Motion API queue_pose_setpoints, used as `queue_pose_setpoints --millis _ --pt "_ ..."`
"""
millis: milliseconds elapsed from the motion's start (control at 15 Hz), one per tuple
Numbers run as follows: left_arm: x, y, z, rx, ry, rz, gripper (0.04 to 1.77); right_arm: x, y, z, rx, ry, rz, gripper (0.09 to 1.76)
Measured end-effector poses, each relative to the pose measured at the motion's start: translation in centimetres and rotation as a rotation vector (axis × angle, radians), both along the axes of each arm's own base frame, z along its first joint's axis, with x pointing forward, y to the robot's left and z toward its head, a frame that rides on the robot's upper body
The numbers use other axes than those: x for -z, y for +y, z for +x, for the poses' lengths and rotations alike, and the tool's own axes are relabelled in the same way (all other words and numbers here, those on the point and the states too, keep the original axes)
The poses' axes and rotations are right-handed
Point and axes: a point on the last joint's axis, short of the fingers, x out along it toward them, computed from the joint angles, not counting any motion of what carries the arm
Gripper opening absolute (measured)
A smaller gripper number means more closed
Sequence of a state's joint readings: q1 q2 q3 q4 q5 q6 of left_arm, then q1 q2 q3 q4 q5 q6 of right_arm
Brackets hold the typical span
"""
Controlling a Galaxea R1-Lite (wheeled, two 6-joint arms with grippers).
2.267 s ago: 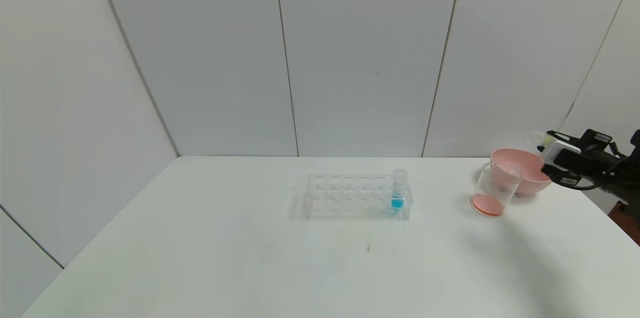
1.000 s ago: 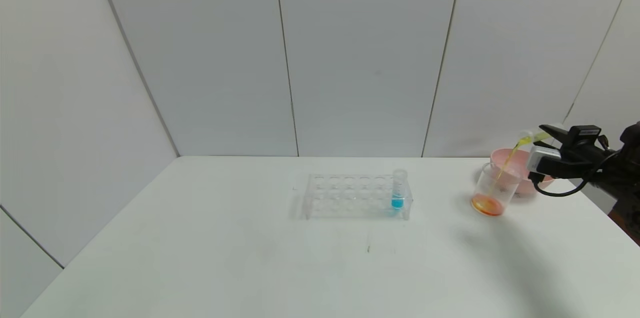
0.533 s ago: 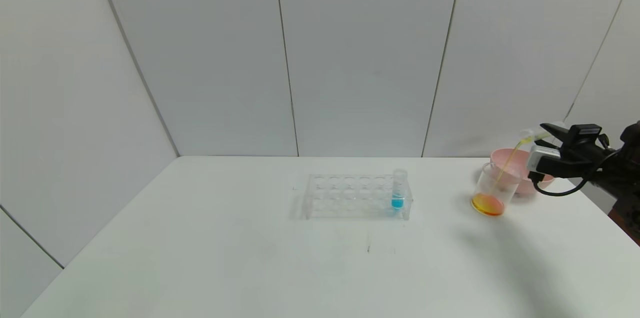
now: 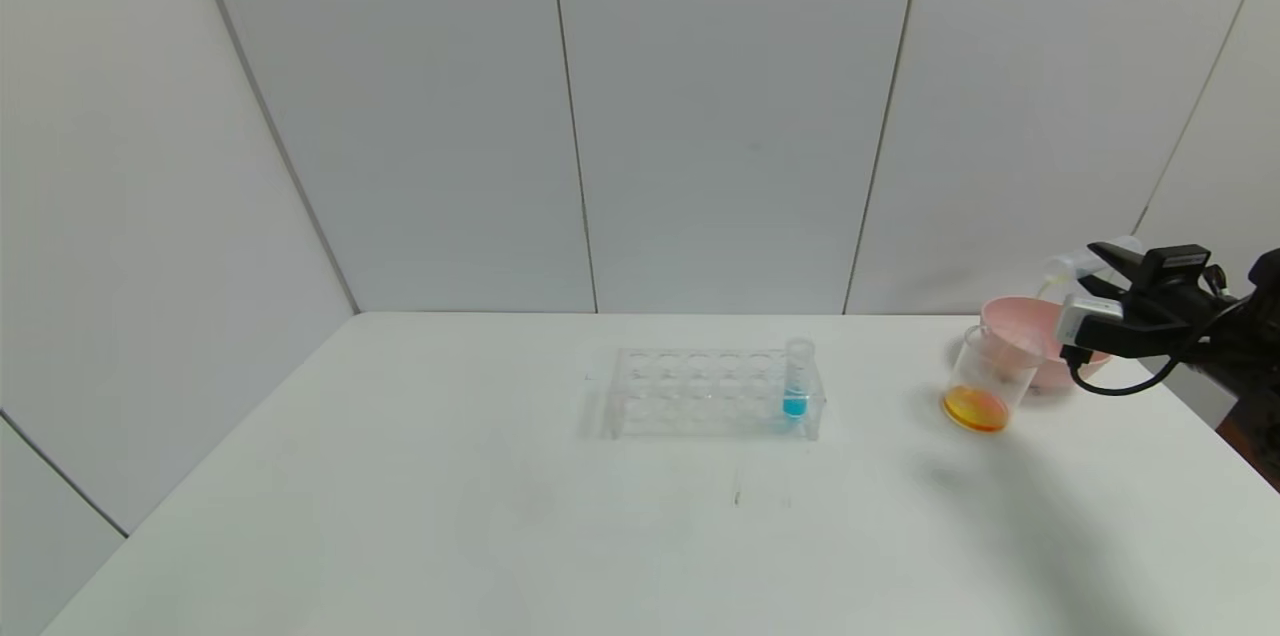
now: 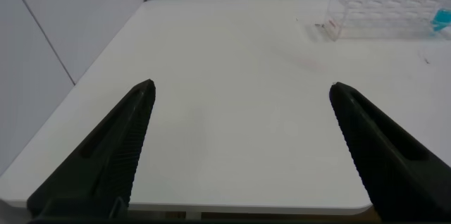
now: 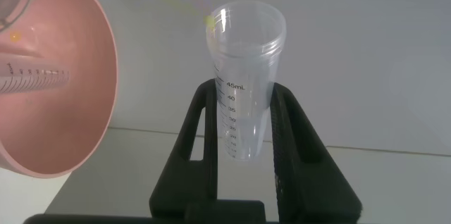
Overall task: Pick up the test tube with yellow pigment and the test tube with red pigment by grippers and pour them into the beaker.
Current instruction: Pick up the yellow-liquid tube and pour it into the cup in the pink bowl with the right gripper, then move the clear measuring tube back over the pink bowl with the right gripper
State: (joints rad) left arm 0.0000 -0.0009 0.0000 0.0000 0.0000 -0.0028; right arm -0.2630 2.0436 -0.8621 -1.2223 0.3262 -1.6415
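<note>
Head view: beaker (image 4: 990,378) holds orange-yellow liquid.

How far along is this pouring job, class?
Done: the beaker holds orange-yellow liquid, so both pigments look poured. In hand: the right hand grips the tipped, nearly empty test tube with yellow pigment. Left: setting it down, perhaps. The left hand idles open.

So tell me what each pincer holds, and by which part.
Right pincer clamps the yellow tube around its lower body, mouth free. Left pincer is open, holding nothing.
</note>
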Motion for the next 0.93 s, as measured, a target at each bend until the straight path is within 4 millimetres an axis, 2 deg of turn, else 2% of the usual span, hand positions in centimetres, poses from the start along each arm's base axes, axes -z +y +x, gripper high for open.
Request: queue_pose_setpoints --millis 533,667,933 --pt "0.0 0.0 0.0 0.0 0.0 0.0 1.76 -0.2 0.0 0.1 0.031 -0.003 0.038 0.51" --pt "0.0 0.0 0.0 0.0 0.0 0.0 1.76 -0.5 0.3 0.5 0.048 0.005 0.158 0.51" --pt "0.0 0.0 0.0 0.0 0.0 0.0 1.76 -3.1 1.4 2.9 0.107 0.0 0.601 0.51"
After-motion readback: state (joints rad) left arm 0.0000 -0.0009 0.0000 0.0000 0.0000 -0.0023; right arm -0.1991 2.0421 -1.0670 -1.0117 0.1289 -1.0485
